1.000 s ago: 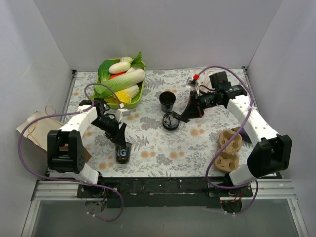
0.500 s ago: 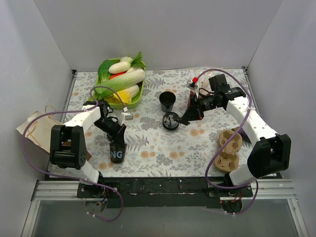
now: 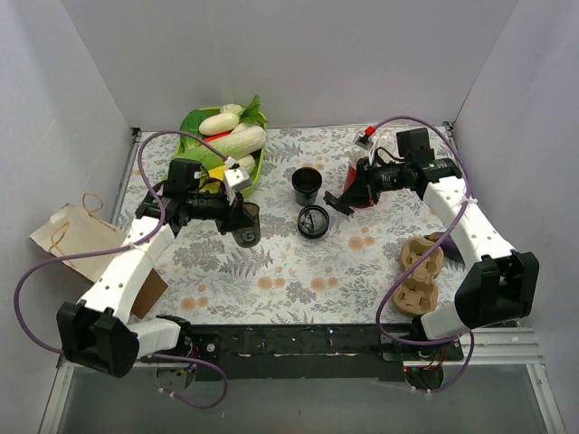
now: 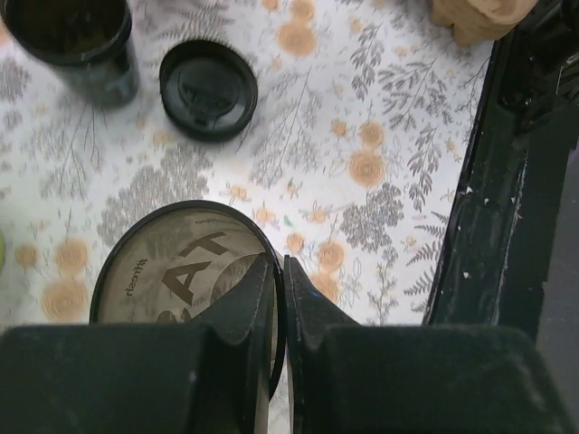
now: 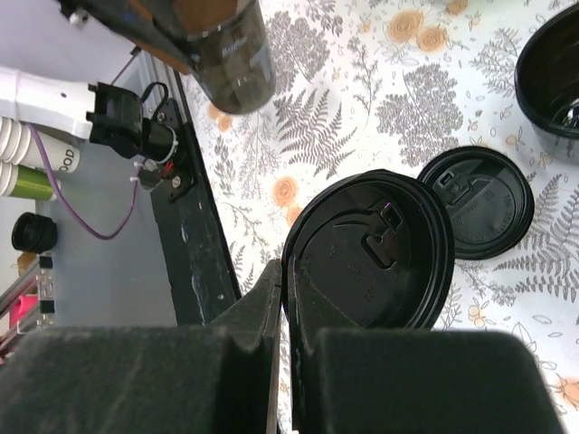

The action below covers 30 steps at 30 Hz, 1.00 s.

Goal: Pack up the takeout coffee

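Note:
My left gripper [image 3: 241,215] [image 4: 279,271] is shut on the rim of a black takeout coffee cup [image 3: 249,228] [image 4: 172,271]. The cup has no lid and hangs above the table at mid-left. My right gripper [image 3: 336,201] [image 5: 282,271] is shut on the edge of a black sip lid [image 5: 380,262], held on edge above the table. A second black lid [image 3: 313,221] [image 5: 477,203] [image 4: 208,89] lies flat in the middle. Just behind it stands a second open black cup [image 3: 307,185] [image 4: 72,41].
A tan pulp cup carrier [image 3: 421,271] sits at the front right. A red cup [image 3: 362,176] is half hidden behind the right arm. At the back left is a green tray of vegetables [image 3: 194,127]. A brown paper bag [image 3: 77,240] lies off the left edge.
My left gripper shut on the cup at the front left, then lifted it and carried it back and right toward the middle. The right arm drew slightly back with its lid.

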Tool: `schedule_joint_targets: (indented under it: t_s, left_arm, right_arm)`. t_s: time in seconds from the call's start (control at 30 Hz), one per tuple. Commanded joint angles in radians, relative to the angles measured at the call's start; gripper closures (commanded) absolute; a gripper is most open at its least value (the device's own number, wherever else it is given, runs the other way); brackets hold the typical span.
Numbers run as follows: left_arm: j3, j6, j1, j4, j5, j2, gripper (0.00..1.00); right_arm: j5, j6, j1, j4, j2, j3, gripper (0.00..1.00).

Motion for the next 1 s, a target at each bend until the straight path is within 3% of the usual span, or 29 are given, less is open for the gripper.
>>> schedule_joint_targets:
  t_s: [0.0, 0.17, 0.47, 0.63, 0.97]
  left_arm:
    - [-0.108, -0.057, -0.092, 0.264, -0.093, -0.015, 1.00]
    - [-0.229, -0.074, -0.220, 0.454, -0.196, -0.075, 1.00]
    - [-0.346, -0.147, -0.414, 0.643, -0.359, -0.055, 1.00]
    - [-0.418, -0.143, -0.452, 0.745, -0.460, -0.043, 0.99]
    - [-0.462, -0.115, -0.479, 0.768, -0.446, -0.015, 0.92]
  right_arm:
    - [-0.075, 0.096, -0.001, 0.061, 0.013, 0.067, 0.99]
    - [0.017, 0.028, -0.003, 0.027, 0.003, 0.068, 0.99]
    - [-0.106, 0.128, -0.009, 0.125, -0.027, -0.064, 0.99]
    - [-0.181, 0.233, -0.007, 0.209, -0.010, -0.143, 0.99]
    - [-0.236, 0.350, -0.007, 0.346, 0.073, -0.186, 0.99]
